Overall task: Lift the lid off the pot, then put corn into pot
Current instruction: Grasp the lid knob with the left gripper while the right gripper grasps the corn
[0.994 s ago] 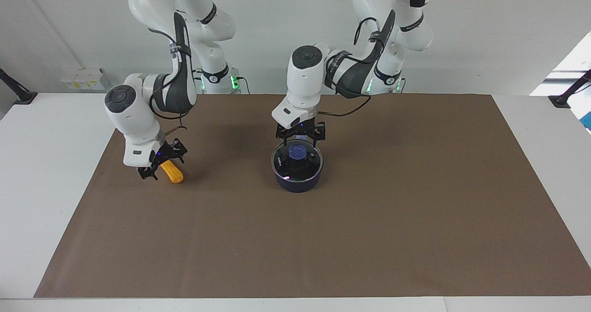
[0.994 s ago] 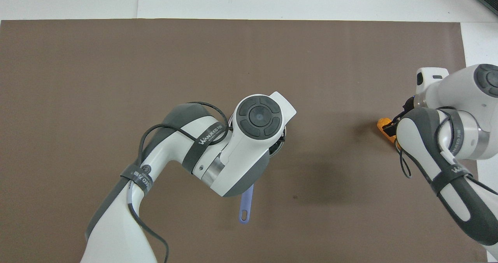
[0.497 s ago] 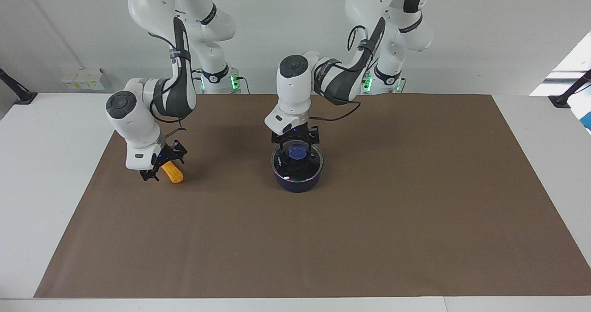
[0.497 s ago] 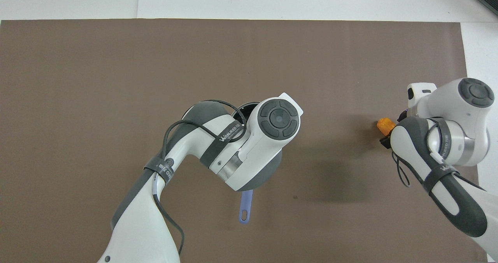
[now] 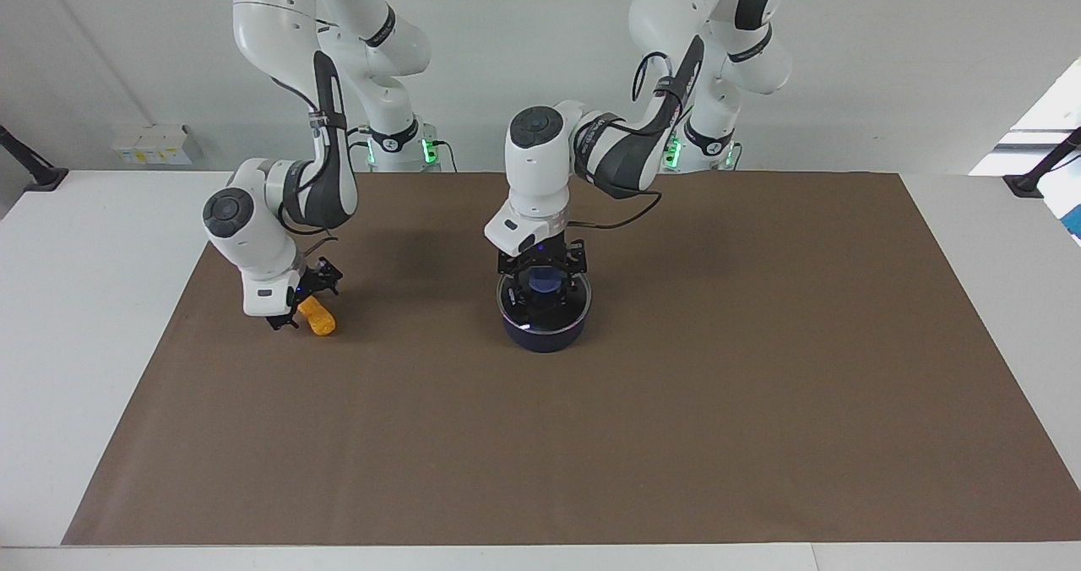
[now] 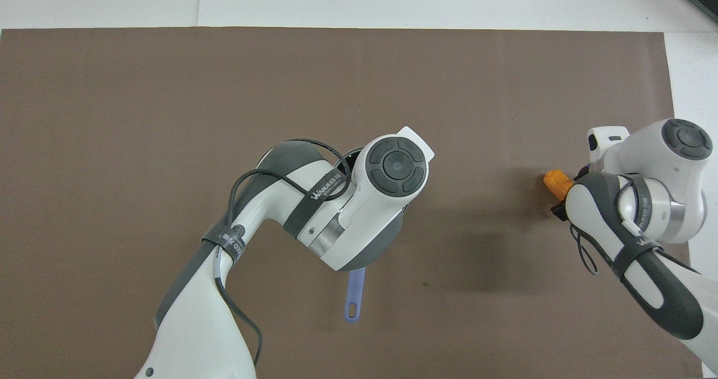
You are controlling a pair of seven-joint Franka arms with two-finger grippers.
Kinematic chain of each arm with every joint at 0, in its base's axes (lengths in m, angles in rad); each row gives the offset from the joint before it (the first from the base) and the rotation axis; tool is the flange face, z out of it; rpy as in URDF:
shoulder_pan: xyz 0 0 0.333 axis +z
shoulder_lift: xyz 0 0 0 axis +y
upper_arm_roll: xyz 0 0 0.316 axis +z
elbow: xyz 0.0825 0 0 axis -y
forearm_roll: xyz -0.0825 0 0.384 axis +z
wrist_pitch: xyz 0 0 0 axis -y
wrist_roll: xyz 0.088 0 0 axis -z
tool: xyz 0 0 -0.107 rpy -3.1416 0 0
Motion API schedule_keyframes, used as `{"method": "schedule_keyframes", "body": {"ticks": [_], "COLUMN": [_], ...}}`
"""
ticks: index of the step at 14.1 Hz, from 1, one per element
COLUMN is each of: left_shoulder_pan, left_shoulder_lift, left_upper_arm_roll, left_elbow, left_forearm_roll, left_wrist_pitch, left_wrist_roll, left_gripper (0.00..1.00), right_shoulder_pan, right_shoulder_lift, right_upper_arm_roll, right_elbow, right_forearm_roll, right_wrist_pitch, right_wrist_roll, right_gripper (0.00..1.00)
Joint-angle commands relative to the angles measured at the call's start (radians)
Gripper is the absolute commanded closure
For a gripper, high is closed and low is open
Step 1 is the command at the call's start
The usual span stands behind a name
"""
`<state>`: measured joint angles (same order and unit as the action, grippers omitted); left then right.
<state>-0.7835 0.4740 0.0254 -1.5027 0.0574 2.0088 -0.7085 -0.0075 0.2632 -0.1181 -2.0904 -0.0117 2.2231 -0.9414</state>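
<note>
The dark blue pot [image 5: 545, 333] stands mid-mat with the glass lid [image 5: 564, 303] on it. In the overhead view only its rim [image 6: 352, 155] and long handle [image 6: 355, 294] show from under the left arm. My left gripper [image 5: 543, 272] is down over the lid, open, one finger on each side of the blue knob [image 5: 545, 281]. The orange corn [image 5: 318, 318] lies on the mat toward the right arm's end, and its tip [image 6: 556, 181] shows in the overhead view. My right gripper [image 5: 297, 307] is low over the corn's end nearer the robots, open, its fingers straddling it.
A brown mat [image 5: 676, 402] covers most of the white table [image 5: 84, 241]. A small white box [image 5: 152, 144] sits at the table's edge by the wall, at the right arm's end. Black clamp mounts [image 5: 1034, 181] stand at the table's corners nearest the robots.
My left gripper has come down over the lid until its fingers flank the knob. My right gripper has sunk a little lower around the corn. Pot, lid and corn have not moved.
</note>
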Motion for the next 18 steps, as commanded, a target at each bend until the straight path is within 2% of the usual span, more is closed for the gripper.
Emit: {"method": "schedule_keyframes", "body": {"ticks": [1, 3, 4, 5, 6, 12, 16, 18], "left_shoulder_pan": [0.013, 0.021, 0.030, 0.032, 0.032, 0.053, 0.105, 0.153], "left_shoulder_lift": [0.003, -0.003, -0.008, -0.017, -0.024, -0.098, -0.115, -0.129], "left_upper_arm_roll": [-0.001, -0.001, -0.001, -0.001, 0.001, 0.004, 0.004, 0.004], "left_elbow": [0.013, 0.015, 0.016, 0.016, 0.016, 0.016, -0.004, -0.045], "left_forearm_roll": [0.027, 0.030, 0.030, 0.029, 0.025, 0.018, 0.012, 0.012], "left_wrist_pitch": [0.010, 0.008, 0.005, 0.004, -0.001, -0.070, -0.070, -0.068], "left_wrist_roll": [-0.013, -0.009, -0.009, -0.011, -0.009, 0.009, 0.179, 0.262], "left_gripper": [0.50, 0.97, 1.00, 1.00, 1.00, 1.00, 1.00, 1.00], "right_shoulder_pan": [-0.011, -0.011, -0.011, -0.009, -0.006, -0.006, 0.014, 0.069], "right_shoulder_lift": [0.004, 0.004, 0.005, 0.008, 0.011, 0.005, -0.004, -0.007], "right_upper_arm_roll": [0.005, 0.005, 0.005, 0.005, 0.005, 0.005, 0.018, 0.018], "right_elbow": [-0.011, -0.010, -0.008, -0.001, 0.001, 0.064, 0.162, 0.231], "right_forearm_roll": [0.002, 0.002, 0.002, 0.002, 0.002, 0.006, 0.012, 0.012], "right_wrist_pitch": [0.040, 0.040, 0.040, 0.040, 0.040, -0.002, -0.036, -0.097], "right_wrist_roll": [-0.037, -0.042, -0.056, -0.053, -0.047, 0.076, 0.303, 0.470], "right_gripper": [0.07, 0.63, 0.82, 0.93, 1.00, 1.00, 1.00, 1.00]}}
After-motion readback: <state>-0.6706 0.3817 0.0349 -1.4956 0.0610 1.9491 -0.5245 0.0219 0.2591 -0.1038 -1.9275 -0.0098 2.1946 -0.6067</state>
